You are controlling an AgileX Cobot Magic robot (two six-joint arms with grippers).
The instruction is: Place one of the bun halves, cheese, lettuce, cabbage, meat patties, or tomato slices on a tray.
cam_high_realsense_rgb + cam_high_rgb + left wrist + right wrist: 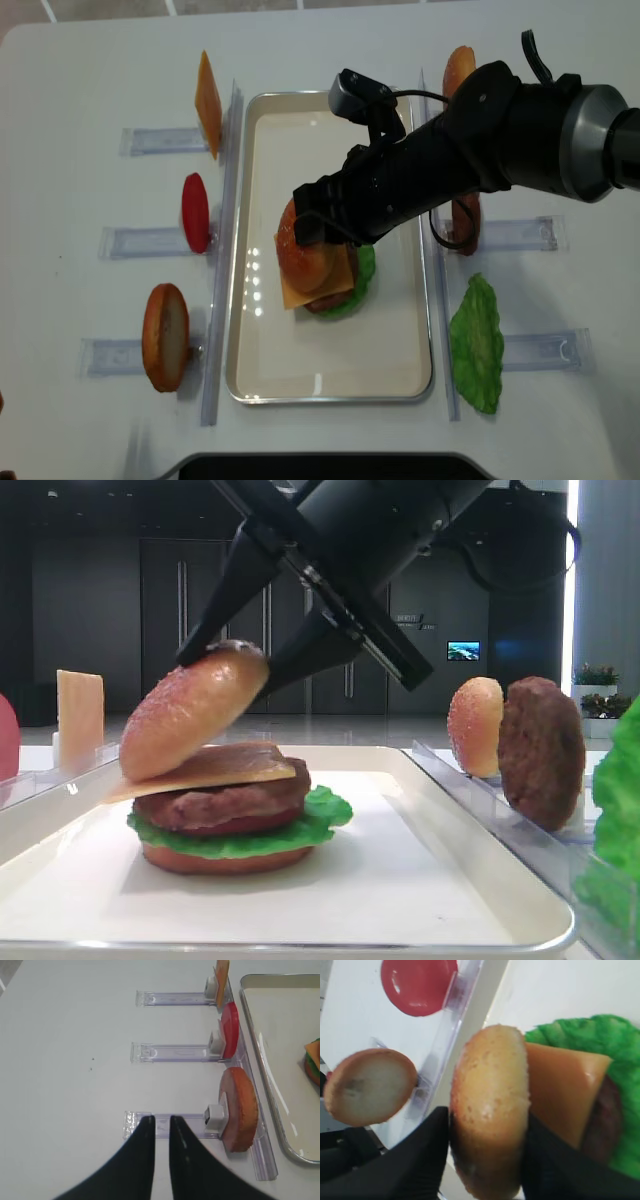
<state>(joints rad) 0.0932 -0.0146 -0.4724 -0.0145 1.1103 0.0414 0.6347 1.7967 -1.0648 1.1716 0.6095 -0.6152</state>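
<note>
**Bun top tilted on the stack, not yet seated**

My right tool (262,652) straddles the bun half (193,711) across its thickness, one finger on each face. The bun leans on the cheese (225,768) of the burger stack in the middle of the tray (420,880), its low edge toward the tray's left rim and its high edge between my fingers. My fingers are already opening to let it drop flat onto the stack. My left tool (161,1127) hangs pressed together over the surface left of the tray, well apart from the burger.
</note>
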